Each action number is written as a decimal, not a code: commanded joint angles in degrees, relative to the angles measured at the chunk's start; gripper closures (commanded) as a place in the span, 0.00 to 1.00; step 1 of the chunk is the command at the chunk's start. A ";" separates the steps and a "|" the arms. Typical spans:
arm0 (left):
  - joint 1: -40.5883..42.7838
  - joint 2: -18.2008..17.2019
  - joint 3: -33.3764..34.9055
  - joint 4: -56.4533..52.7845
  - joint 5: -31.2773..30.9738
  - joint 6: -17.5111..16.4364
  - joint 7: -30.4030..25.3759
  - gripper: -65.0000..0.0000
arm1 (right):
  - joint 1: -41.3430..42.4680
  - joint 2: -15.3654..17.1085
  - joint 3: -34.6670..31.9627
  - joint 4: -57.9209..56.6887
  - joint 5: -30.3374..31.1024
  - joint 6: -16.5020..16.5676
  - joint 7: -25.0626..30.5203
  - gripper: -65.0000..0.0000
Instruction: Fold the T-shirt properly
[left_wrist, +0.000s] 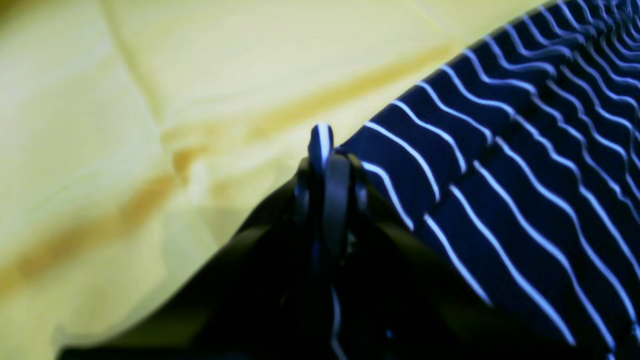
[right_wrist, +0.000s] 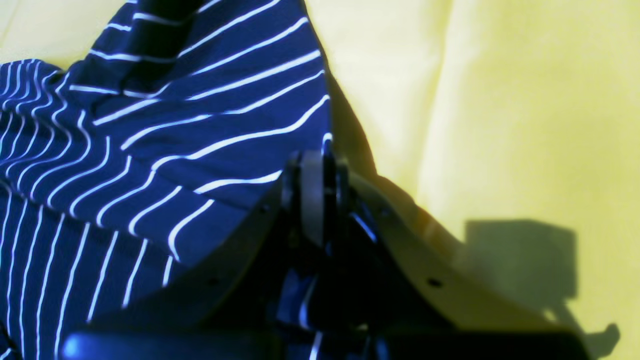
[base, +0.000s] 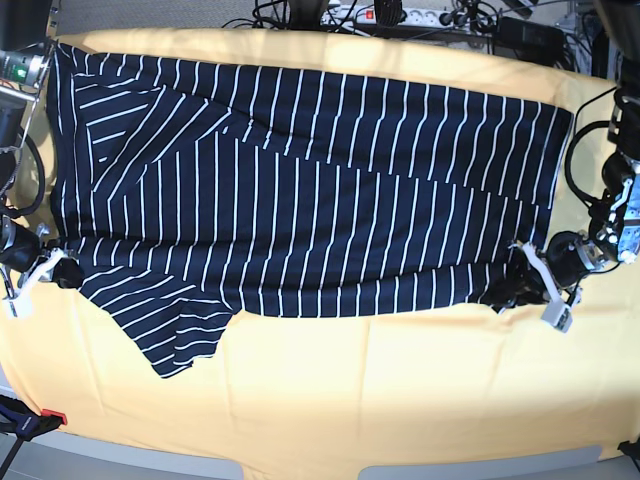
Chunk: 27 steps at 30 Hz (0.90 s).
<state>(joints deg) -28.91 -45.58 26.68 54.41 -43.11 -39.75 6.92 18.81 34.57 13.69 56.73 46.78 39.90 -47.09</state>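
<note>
T-shirt (base: 300, 190) long axis left-right across yellow cloth (base: 400, 380).

Bright, even light in the base view, wrist views soft and blurred, a hard-edged shadow on the yellow cloth (right_wrist: 520, 150)

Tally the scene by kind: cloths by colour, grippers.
Navy white-striped T-shirt: 1
Plain yellow cloth under it: 1
Grippers: 2, the left gripper and right gripper, each shut on a shirt edge
Total: 4
</note>
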 joint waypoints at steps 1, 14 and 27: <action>-1.44 -2.19 -0.79 1.16 -1.33 -0.25 -3.10 1.00 | 1.51 1.68 0.48 1.09 1.25 0.10 1.14 1.00; -1.29 -3.28 -7.26 1.20 -1.31 -0.25 -3.85 1.00 | 1.97 1.68 0.48 1.09 1.46 0.10 0.92 1.00; -1.44 -4.42 -7.32 1.20 1.18 -0.25 -5.22 1.00 | 2.80 1.97 -5.14 1.09 0.98 0.10 2.93 1.00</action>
<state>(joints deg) -28.91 -48.53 20.23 54.98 -41.01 -39.92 3.46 19.90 34.89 8.23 56.73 46.98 39.90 -45.47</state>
